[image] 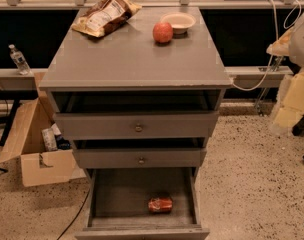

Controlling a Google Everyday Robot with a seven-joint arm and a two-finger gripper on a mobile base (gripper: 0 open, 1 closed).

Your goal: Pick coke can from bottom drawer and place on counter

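gripper (pixel 288 108): hanging out at the far right edge, well apart from the cabinet. It's showing as pale, blocky cream shapes and the frame is cutting it off. Honestly can't tell how open it is or whether it's holding anything.

cable (pixel 262 75): thin white loop drooping just left of the gripper, running up past the ledge.

counter (pixel 132 56): flat, smooth grey rectangle, catching a soft sheen.

apple (pixel 163 32): round and red, sitting near the counter's back edge, touching or just beside the bowl (pixel 178 21), which is shallow and cream-coloured.

chip bag (pixel 106 15): crinkly, yellow and brown, lying at the back left corner; label's too small to read.

top drawer (pixel 102 125) and middle drawer (pixel 107 158): grey wood, shallow, each partly pulled out and wearing a small round brass knob; insides are hiding in shadow.

bottom drawer (pixel 117 194): deepest one, standing wide open and showing a plain grey floor; the front panel is getting clipped by the bottom of the frame.

coke can (pixel 160 204): red aluminium cylinder, lying on its side on the bottom drawer's floor, toward the front right.

cardboard box (pixel 37 156): sitting open on the speckled floor (pixel 252 184) left of the cabinet; contents hard to make out.

water bottle (pixel 18 59): clear plastic, standing on the left ledge.
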